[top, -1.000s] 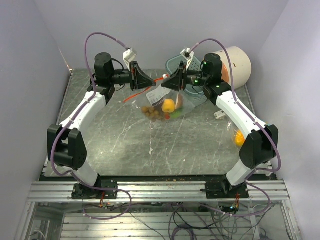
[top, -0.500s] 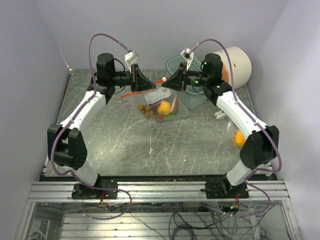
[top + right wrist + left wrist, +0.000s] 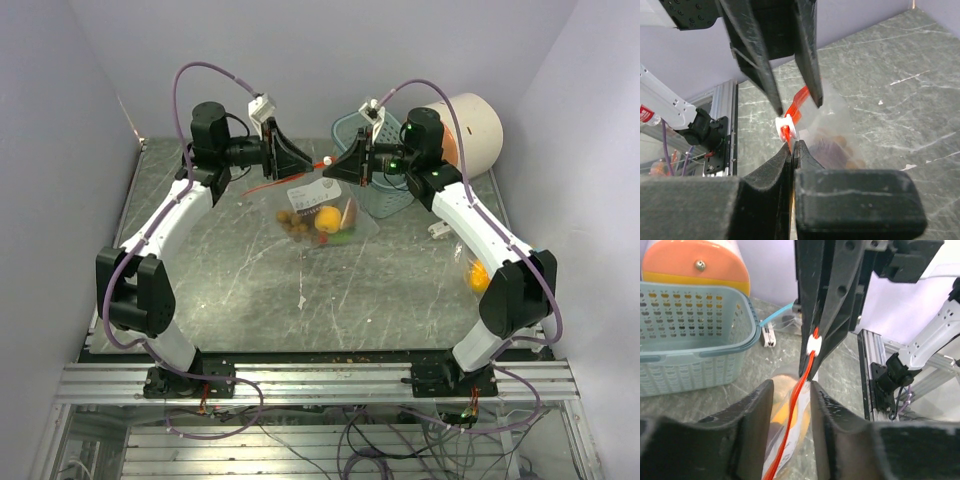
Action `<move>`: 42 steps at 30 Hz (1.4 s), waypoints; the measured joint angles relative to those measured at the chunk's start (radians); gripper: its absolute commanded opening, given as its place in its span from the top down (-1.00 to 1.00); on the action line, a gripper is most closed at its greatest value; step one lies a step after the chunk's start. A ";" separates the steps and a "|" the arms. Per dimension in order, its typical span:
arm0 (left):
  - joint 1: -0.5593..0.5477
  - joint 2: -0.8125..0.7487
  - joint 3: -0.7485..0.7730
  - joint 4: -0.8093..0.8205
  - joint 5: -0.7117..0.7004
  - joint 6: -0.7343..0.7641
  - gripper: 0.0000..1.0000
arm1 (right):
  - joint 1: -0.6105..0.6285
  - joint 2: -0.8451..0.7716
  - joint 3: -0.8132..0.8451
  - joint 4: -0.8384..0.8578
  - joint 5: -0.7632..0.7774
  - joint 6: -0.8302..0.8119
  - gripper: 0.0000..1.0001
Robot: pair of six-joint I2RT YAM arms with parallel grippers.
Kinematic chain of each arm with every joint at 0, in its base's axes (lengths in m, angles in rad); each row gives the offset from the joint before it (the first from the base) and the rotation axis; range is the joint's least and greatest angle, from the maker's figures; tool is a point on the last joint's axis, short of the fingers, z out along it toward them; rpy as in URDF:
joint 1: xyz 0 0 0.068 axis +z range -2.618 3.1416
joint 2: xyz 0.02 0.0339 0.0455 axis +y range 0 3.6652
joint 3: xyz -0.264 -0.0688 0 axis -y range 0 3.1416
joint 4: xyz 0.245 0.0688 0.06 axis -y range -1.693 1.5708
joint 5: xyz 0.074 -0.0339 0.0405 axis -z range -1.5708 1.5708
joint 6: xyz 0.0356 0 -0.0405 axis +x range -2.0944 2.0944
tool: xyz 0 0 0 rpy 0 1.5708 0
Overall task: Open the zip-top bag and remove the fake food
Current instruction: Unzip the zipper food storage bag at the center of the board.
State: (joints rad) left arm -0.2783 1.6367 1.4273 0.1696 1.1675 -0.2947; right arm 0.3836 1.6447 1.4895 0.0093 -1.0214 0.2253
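Overhead, the table (image 3: 250, 290) is boxed in by pale walls (image 3: 60, 200) on the left, right and far sides. Its near and middle stretch is bare marbled surface. The far right corner is crowded with a teal basket (image 3: 392, 198) and, behind it, a cream cylinder (image 3: 475, 125) lying on its side.

Both arms reach to the far middle, their tips close together and facing each other. The zip-top bag (image 3: 318, 200) hangs between and below them, just left of the basket. The right pincer (image 3: 340, 166) is pressed together on the bag's top edge, with the white slider (image 3: 786, 126) just past its tips. The left pincer (image 3: 791, 390) stands apart, and the red zip strip (image 3: 799, 385) passes through its gap without being squeezed.

The fake food (image 3: 327, 218) sits bunched in the bag's low end, beneath both pincers: an orange piece, brown ones to its left, green below. Whether the bag's bottom touches the table I cannot tell.

The zip edge is the bag's long axis. It runs left to right, slanting up toward the right pincer, and the body droops down toward the table.
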 measured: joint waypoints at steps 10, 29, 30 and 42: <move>-0.074 0.051 0.032 0.278 0.011 -0.161 -0.02 | 0.005 0.009 0.000 -0.039 -0.008 -0.002 1.00; -0.066 0.386 0.147 1.264 0.145 -1.191 0.31 | 0.012 0.039 0.046 -0.130 0.002 -0.031 1.00; -0.065 0.386 0.147 1.269 0.148 -1.204 0.30 | 0.012 0.041 0.048 -0.131 0.005 -0.031 1.00; 0.003 0.385 0.146 1.234 0.154 -1.195 0.42 | 0.010 0.042 0.076 -0.135 0.031 -0.042 1.00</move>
State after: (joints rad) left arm -0.2752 2.0216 1.5734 1.4033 1.3216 -1.4895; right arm 0.3939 1.6871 1.5658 -0.1253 -0.9901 0.1829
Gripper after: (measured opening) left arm 0.290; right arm 0.005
